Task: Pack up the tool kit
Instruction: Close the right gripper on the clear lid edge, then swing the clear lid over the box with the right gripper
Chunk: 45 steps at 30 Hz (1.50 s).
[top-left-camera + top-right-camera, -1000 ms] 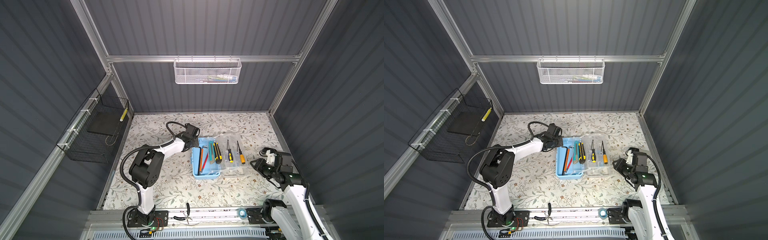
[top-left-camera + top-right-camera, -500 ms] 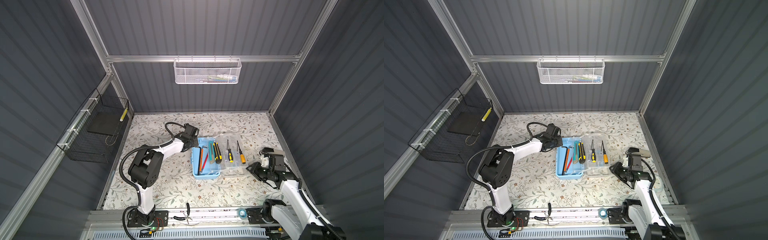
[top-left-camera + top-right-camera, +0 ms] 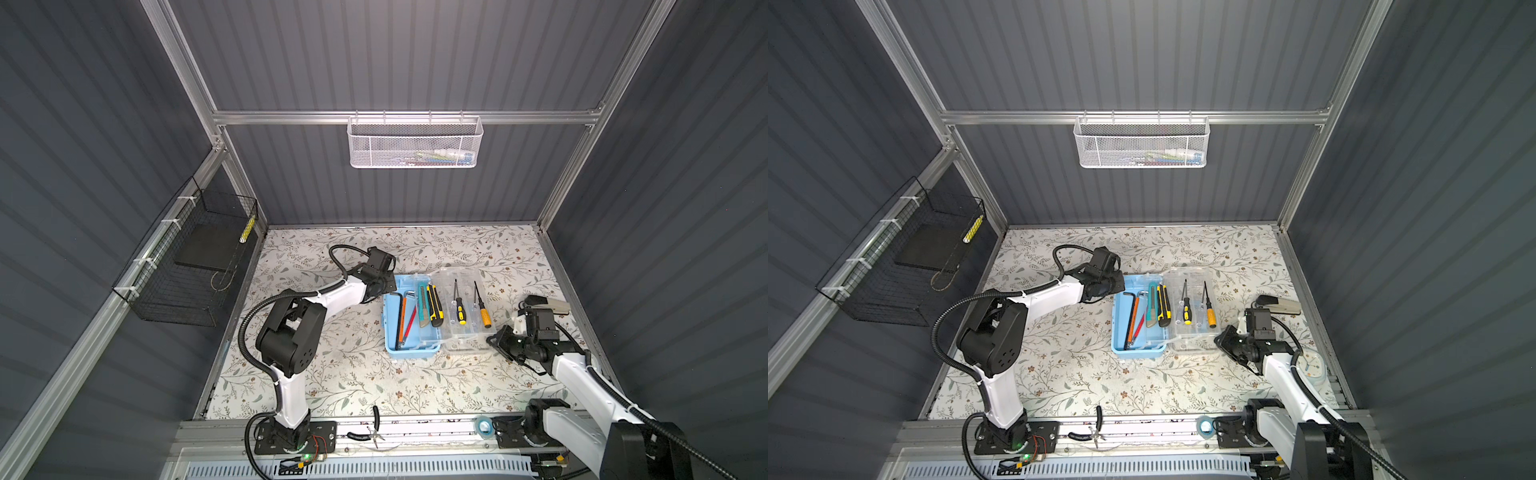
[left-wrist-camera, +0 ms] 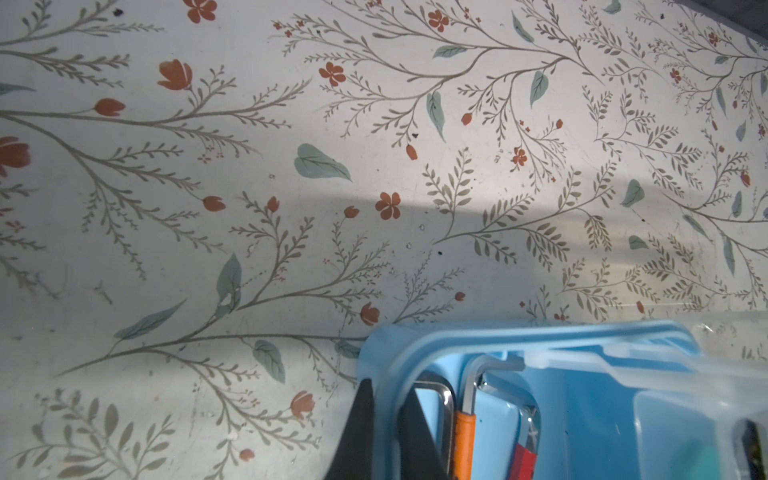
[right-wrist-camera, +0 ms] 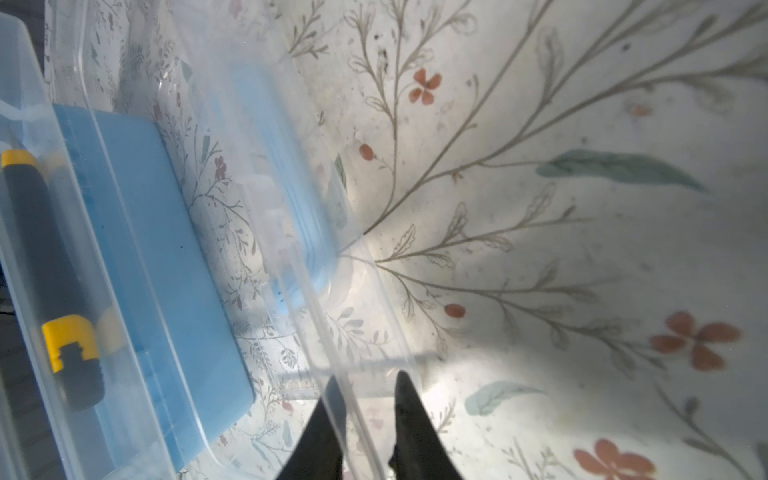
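The left arm (image 3: 328, 297) is reaching from the lower left of both top views toward the centre, with its elbow folded low and its wrist dipping. Its end effector (image 4: 386, 390) is clamping shut on the wall of the light-blue box (image 4: 582, 345). The right arm (image 3: 575, 376) is stretching in low from the lower right. Its end effector (image 5: 368, 376) is straddling the edge of the clear lid (image 5: 270, 345) with its fingers (image 5: 411, 424) narrowly apart; whether they are pinching it is unclear.
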Available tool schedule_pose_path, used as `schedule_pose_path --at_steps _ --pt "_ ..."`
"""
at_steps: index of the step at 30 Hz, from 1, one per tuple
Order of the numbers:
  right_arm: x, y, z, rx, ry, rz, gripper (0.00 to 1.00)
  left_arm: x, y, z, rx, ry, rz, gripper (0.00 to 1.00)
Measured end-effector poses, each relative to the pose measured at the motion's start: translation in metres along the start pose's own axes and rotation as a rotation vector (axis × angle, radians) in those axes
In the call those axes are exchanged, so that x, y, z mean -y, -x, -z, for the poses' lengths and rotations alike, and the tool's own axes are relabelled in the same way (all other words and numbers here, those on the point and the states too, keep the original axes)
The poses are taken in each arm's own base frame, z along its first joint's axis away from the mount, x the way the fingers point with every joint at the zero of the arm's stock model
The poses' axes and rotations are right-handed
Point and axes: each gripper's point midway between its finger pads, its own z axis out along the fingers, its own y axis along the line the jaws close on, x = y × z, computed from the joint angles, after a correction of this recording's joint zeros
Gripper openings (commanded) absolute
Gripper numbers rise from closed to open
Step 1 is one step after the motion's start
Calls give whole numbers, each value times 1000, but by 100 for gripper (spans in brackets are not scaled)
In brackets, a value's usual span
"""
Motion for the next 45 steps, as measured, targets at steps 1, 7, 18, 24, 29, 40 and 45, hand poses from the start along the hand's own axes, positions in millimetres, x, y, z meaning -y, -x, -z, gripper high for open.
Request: schedule_pose_path --at_steps 1,7,18,24,29,40,45 --pt "-1 1 0 5 1 15 10 0 0 0 1 -1 0 0" --pt "-3 2 0 11 9 72 0 2 4 0 10 -18 6 0" --pt "-5 12 17 91 -44 128 0 11 0 0 -10 -62 7 0" --pt "-21 28 47 188 -119 222 0 16 -4 -1 -22 -77 19 0" --pt "-35 36 65 247 -186 306 0 20 -7 -2 -27 -84 24 0" --pt "-102 37 105 395 -256 562 0 24 -8 -3 -30 -87 37 0" --pt "-137 28 112 459 -273 692 0 25 -7 -4 -30 -86 44 0"
